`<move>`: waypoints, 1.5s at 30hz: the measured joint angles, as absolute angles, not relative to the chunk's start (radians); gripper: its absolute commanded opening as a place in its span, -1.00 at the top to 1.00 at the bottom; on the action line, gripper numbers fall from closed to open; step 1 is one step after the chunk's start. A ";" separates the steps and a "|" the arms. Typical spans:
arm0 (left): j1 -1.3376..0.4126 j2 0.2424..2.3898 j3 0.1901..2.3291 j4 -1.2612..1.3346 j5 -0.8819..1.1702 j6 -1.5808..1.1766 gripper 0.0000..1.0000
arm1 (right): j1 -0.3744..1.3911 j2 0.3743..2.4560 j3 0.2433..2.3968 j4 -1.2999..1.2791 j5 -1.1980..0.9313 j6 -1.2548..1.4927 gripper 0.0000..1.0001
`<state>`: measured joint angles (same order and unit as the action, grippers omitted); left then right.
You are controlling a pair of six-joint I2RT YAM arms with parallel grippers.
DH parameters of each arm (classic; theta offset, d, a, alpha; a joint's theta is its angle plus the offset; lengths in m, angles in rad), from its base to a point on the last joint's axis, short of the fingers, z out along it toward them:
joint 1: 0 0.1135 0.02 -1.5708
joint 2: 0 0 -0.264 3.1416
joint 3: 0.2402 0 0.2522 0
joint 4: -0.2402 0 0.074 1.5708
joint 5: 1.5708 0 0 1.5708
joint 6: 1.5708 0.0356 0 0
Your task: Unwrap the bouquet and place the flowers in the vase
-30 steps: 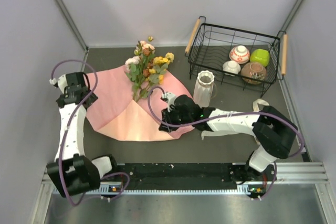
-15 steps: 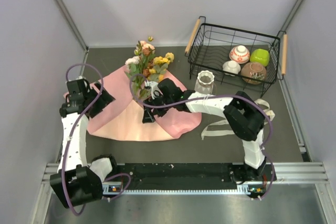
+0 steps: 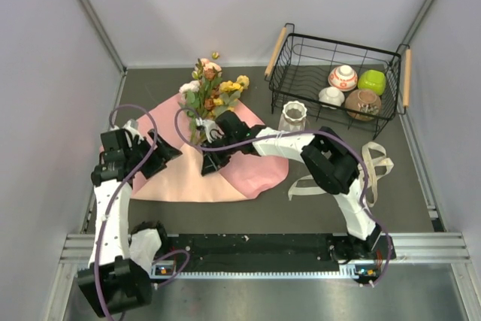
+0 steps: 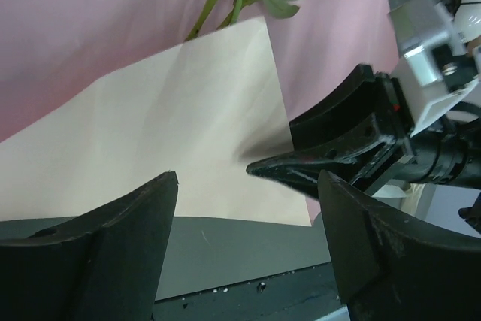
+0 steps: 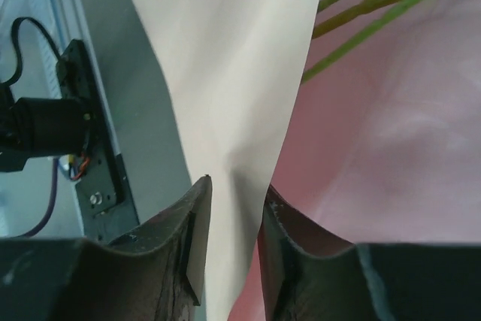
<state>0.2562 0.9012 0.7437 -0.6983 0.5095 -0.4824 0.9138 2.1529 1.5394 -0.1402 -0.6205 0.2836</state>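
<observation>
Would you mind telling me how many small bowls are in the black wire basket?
4, all inside the basket: red-and-white bowl at the back, green bowl to its right, white bowl in front, brown bowl front right. A smaller one could be hidden.

smooth matt paper sheet (image 3: 252, 174)

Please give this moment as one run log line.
left gripper open above salmon-pink paper sheet | right gripper pinching sheet's cream fold | yellow-and-pink artificial flowers lying on sheet | white ribbed vase upright
</observation>
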 measured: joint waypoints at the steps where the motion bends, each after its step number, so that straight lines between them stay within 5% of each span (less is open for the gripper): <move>1: 0.257 0.886 0.753 -0.710 0.504 -0.480 -0.61 | 0.917 2.149 1.538 -0.141 -0.632 0.289 0.39; 10: 0.257 0.755 0.928 -0.722 0.480 -0.500 -0.63 | 1.016 1.945 1.259 0.060 -0.775 0.437 -0.39; 18: 0.257 0.802 0.934 -0.693 0.565 -0.561 -0.61 | 1.104 1.877 1.040 0.294 -0.817 0.597 -0.55; 20: 0.256 0.835 0.905 -0.666 0.616 -0.584 -0.53 | 1.103 1.877 1.006 0.321 -0.813 0.621 -0.56; 25: 0.257 0.966 0.782 -0.611 0.745 -0.640 0.13 | 1.102 1.876 1.003 0.278 -0.769 0.606 -0.57; 29: 0.257 1.046 0.650 -0.575 0.769 -0.689 0.17 | 1.097 1.842 1.032 0.144 -0.696 0.540 -0.43; 32: 0.257 1.042 0.543 -0.544 0.768 -0.739 0.10 | 1.092 1.796 1.052 0.103 -0.652 0.509 -0.05; 33: 0.257 1.042 0.523 -0.534 0.768 -0.755 0.04 | 1.090 1.787 1.062 0.101 -0.641 0.506 0.21; 36: 0.257 1.043 0.513 -0.502 0.769 -0.765 -0.25 | 1.089 1.793 1.076 0.124 -0.625 0.517 0.43; 45: 0.167 1.154 0.769 -0.514 0.624 -0.657 -0.08 | 1.114 1.900 1.024 0.170 -0.581 0.552 0.54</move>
<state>0.1665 1.1538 0.7692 -0.5140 0.6235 -0.6571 1.1145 1.8999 1.0237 0.1696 -0.5808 0.5522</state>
